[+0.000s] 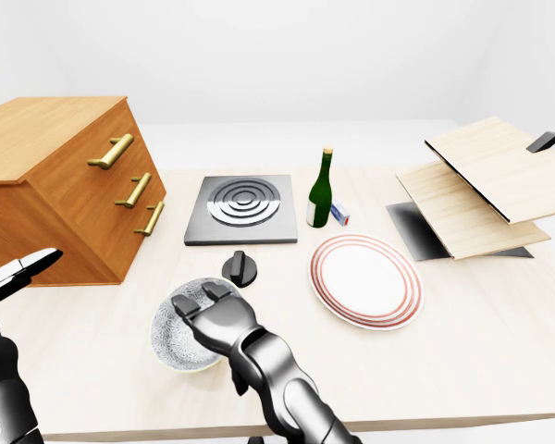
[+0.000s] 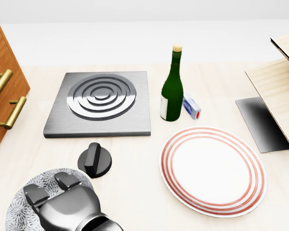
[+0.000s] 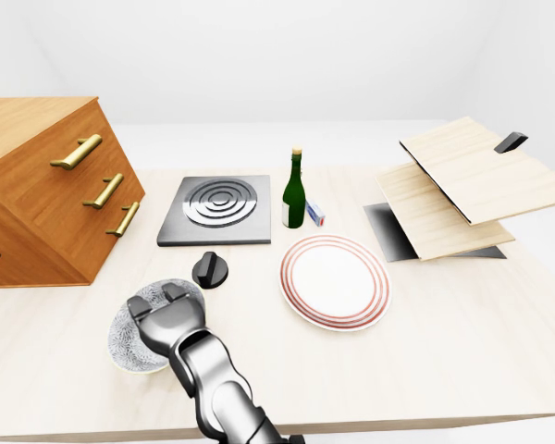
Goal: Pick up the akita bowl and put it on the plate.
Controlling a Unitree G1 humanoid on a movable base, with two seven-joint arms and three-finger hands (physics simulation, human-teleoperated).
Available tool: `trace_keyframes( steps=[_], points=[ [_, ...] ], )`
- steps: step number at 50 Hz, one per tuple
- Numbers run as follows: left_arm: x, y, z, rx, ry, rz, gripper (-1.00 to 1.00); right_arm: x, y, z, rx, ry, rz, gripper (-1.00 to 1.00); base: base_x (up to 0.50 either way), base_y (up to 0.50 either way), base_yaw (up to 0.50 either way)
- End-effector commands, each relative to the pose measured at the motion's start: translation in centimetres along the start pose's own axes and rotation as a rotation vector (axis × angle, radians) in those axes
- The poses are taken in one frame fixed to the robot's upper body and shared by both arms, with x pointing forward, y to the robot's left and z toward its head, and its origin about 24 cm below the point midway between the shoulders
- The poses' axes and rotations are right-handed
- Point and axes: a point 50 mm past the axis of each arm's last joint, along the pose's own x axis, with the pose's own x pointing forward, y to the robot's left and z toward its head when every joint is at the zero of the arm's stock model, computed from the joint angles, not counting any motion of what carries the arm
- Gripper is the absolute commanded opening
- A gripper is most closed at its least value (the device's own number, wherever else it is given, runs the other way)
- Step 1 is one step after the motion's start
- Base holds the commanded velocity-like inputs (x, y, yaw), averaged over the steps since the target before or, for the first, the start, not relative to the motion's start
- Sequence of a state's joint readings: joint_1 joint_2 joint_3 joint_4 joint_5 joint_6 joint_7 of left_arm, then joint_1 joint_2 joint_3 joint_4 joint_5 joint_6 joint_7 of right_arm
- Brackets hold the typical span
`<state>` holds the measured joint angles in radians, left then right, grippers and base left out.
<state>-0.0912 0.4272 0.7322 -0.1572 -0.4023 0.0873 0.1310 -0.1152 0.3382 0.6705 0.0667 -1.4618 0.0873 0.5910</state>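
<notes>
The akita bowl (image 2: 18, 211), white with a grey speckled pattern, sits on the table at the bottom left of the head view. My right hand (image 2: 53, 190) hangs over its right half. The grey fingers (image 1: 187, 302) bend down across the rim into the bowl, and the thumb is hidden beneath the palm. The bowl rests flat on the table. The white plate (image 2: 213, 172) with red rings lies to the right, apart from bowl and hand. My left hand (image 1: 20, 269) shows only at the left edge of the two eye views, with its fingers stretched out and holding nothing.
A black knob (image 2: 94, 160) lies just above the bowl. A steel burner plate (image 2: 100, 103), a green bottle (image 2: 172, 89) and a small box (image 2: 191, 107) stand beyond. A wooden drawer cabinet (image 1: 60, 185) is on the left, and slanted wooden boards (image 1: 472, 185) on the right.
</notes>
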Motion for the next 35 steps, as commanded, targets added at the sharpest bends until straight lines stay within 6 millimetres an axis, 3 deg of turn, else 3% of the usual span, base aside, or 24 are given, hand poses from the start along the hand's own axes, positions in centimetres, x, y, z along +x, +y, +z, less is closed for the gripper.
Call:
trace_keyframes(
  steps=[1,35],
  points=[
    [0.0,-0.1,-0.1,-0.001,0.003,-0.001,1.00,0.3,0.0,-0.4,-0.036,0.035,0.003,0.96,0.00,0.00,0.00],
    [-0.1,0.0,0.0,-0.003,-0.002,-0.004,1.00,1.1,1.4,-0.3,-0.087,0.052,0.042,0.96,0.00,0.00,0.00]
  ],
)
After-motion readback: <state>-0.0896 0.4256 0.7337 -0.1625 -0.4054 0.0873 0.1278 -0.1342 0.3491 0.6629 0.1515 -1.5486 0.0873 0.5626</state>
